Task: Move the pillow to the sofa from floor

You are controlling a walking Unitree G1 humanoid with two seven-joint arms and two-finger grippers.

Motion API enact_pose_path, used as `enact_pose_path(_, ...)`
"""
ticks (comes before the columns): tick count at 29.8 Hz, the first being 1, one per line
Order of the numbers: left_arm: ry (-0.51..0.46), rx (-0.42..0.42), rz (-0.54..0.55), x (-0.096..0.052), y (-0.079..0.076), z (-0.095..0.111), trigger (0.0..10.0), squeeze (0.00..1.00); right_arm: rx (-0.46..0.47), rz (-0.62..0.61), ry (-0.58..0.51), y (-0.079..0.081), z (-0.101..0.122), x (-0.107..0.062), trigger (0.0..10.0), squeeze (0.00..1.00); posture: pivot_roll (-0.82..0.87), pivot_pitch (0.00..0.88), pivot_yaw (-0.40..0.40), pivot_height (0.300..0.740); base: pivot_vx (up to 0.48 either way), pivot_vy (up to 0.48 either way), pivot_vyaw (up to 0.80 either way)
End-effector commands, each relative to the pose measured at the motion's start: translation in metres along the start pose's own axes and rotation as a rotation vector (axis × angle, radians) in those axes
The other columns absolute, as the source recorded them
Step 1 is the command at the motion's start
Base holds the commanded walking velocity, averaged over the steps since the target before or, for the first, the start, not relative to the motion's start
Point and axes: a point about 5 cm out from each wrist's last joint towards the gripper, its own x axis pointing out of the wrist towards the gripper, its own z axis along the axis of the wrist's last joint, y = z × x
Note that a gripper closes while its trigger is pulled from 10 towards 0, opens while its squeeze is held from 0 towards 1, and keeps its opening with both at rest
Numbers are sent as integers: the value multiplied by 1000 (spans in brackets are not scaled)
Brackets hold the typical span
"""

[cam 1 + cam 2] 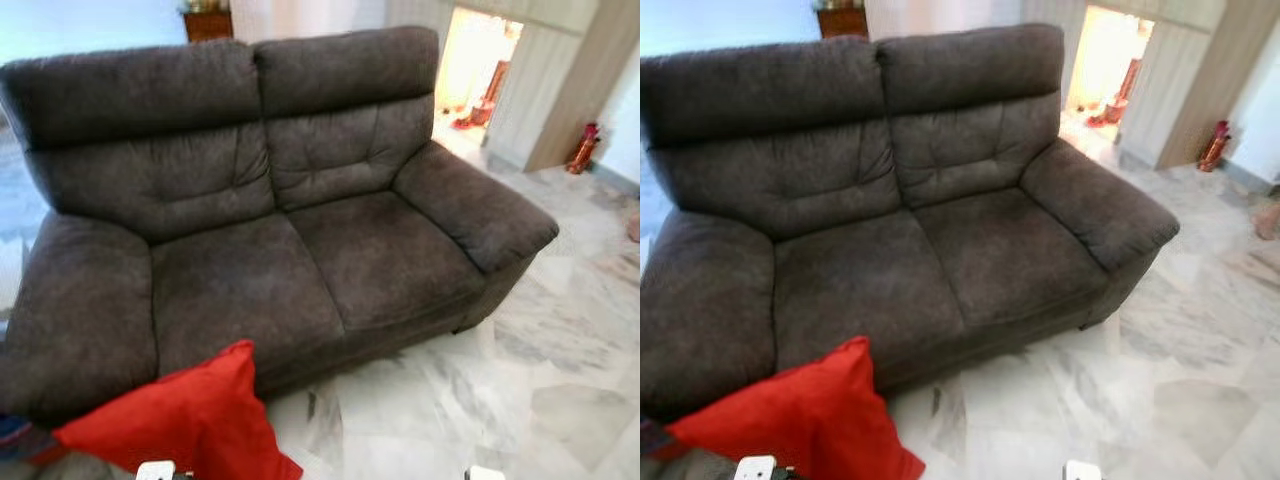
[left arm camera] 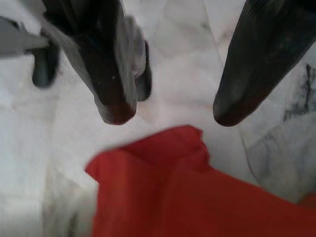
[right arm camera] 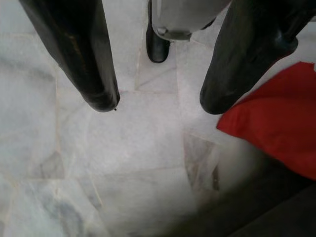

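Leaning against the front of the dark brown plush two-seat fabric sofa (image 1: 270, 230), by its left armrest: bright red square fabric pillow (image 1: 185, 420), standing on the pale veined marble tile floor (image 1: 480, 400), one corner pointing up to about seat-cushion level. Not on the seat.

Hovering above a corner of the pillow (image 2: 197, 192) over the floor: left gripper (image 2: 168, 116), black fingers (image 2: 111, 79) spread wide, nothing between them, tips close to the red fabric but touching cannot be confirmed.

Hanging over bare marble (image 3: 123, 163): right gripper (image 3: 158, 106), fingers (image 3: 84, 59) likewise spread apart, holding nothing, pillow edge (image 3: 281, 118) just beside one fingertip.

Showing beyond each gripper in the wrist views: a black robot foot (image 3: 158, 44) on the tiles.

Sitting behind the sofa's right side: lit doorway (image 1: 475, 70), light wood panel wall (image 1: 560, 80), small red object (image 1: 582, 148) on the floor at its base; too small to identify. Peeking above the backrest: dark wooden cabinet (image 1: 207, 22). Sofa seats bare.
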Motion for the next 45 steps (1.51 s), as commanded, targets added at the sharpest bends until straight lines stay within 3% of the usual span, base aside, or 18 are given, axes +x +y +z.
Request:
enact_pose_path(1,50,1,15,-4,7,-15,10000,0,8,17,-4,8,0,1,10000,0,-56,24,19,740,0,345,0)
enact_pose_path(15,45,-6,12,-4,4,-15,10000,0,3,16,-10,8,1,1,10000,0,-45,43,14,740,0,49,0)
enact_pose_path(45,37,-16,-2,-3,-3,-13,10000,0,-9,-5,-28,2,6,1,10000,0,-46,46,-9,740,0,0,776)
